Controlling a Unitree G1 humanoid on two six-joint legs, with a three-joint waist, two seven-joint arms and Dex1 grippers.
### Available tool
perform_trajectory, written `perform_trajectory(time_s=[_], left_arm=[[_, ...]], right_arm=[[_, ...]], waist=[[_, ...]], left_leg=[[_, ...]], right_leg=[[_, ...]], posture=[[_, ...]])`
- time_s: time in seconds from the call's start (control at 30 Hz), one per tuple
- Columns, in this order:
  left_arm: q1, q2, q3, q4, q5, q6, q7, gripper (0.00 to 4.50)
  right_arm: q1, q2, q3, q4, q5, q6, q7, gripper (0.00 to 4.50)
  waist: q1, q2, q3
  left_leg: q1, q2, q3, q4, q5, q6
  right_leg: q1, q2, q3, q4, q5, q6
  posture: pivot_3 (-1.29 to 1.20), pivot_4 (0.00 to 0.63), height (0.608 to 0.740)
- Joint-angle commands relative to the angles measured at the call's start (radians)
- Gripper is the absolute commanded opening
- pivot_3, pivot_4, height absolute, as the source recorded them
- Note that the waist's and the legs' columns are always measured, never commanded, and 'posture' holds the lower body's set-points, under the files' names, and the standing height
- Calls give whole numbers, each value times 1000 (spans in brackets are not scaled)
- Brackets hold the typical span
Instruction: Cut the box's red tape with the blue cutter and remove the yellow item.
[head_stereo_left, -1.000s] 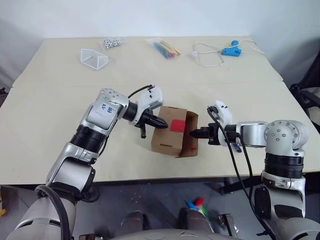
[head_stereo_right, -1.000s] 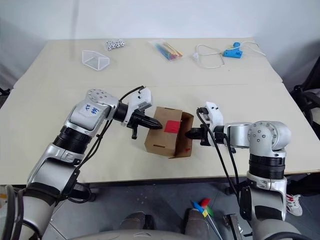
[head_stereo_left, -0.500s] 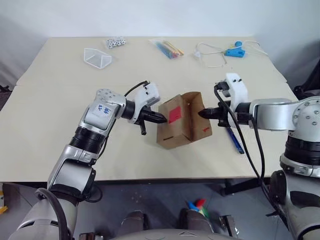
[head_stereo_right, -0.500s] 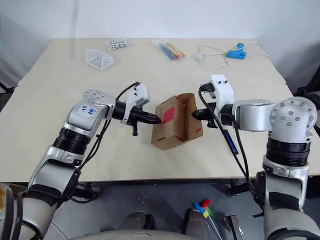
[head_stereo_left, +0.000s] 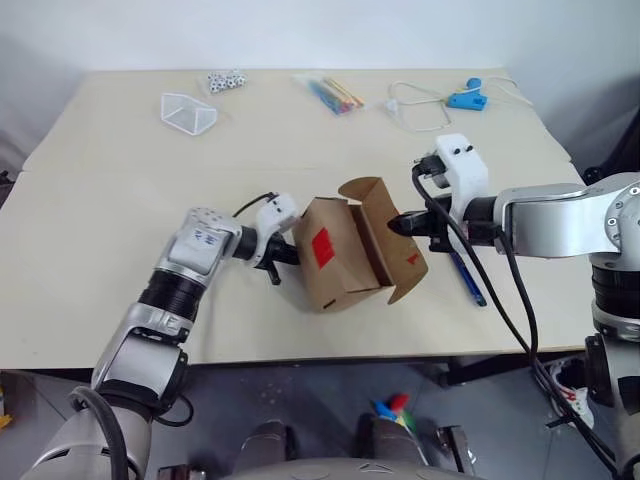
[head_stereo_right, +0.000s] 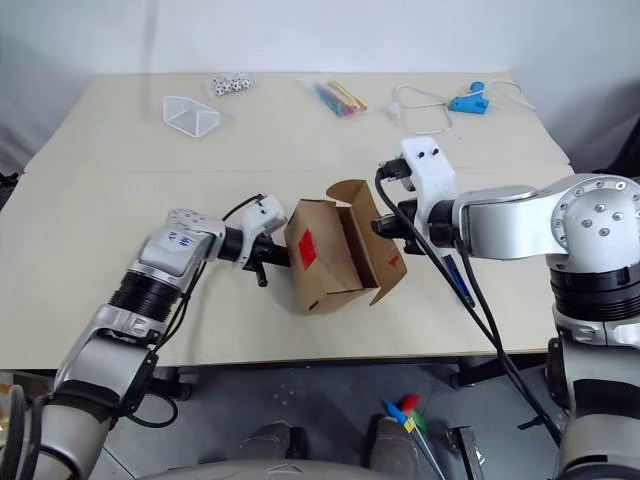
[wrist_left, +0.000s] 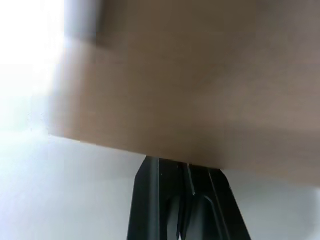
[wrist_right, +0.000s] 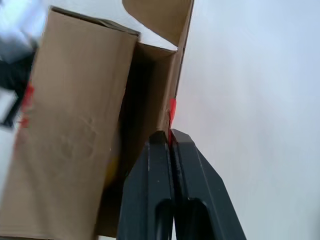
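Box (head_stereo_left: 335, 250) tipped with opening toward right hand (head_stereo_left: 398, 226), which pinches its flap; left hand (head_stereo_left: 283, 251), pressed together, braces the opposite side.

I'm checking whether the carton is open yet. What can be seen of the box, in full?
The box is a small brown cardboard carton, tipped on the table with its flaps open. A red tape patch sits on one side. The right gripper is shut on a flap edge; the left gripper, shut, presses against the opposite side. A yellowish glimpse shows inside in the right wrist view.
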Motion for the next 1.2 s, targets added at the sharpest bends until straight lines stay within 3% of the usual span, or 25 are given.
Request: perform_trajectory(time_s=[0.03,0.13,0.4,0.73,0.93,1.2], left_arm=[[-79,58,76,6,-49,42,-35,0],[-141,77,108,31,-77,65,-54,0],[-270,72,193,77,-151,90,-66,0],[-282,10,250,-132,-350,288,-91,0],[-175,-2,99,-277,-369,334,-123,0],[-137,17,-11,-255,-320,259,-128,0]], right_arm=[[-41,-30,26,1,31,-44,-3,13],[-63,-26,53,26,12,-55,7,13],[-113,-9,80,78,-49,-47,47,13],[-130,11,79,90,-97,-28,84,13],[-143,22,74,92,-121,-14,102,13],[-149,28,68,91,-136,1,115,13]], waist=[[-7,0,0],[-7,0,0],[-6,-1,1],[-7,-2,1],[-7,-2,1],[-4,-2,1]], left_leg=[[-1,0,0,0,0,0],[-9,-1,1,1,0,0],[-11,-2,4,-1,0,0],[-12,-2,3,-1,0,-1],[-11,-2,3,-1,0,-1],[-11,-2,4,0,0,-1]], right_leg=[[-1,0,0,0,0,0],[-8,0,0,1,0,0],[-11,0,-3,2,1,1],[-11,1,-3,3,1,2],[-11,1,-2,3,1,2],[-11,1,-2,3,1,1]], posture=[[0,150,740],[0,150,740],[0,150,740],[0,150,740],[0,150,740],[0,150,740]])
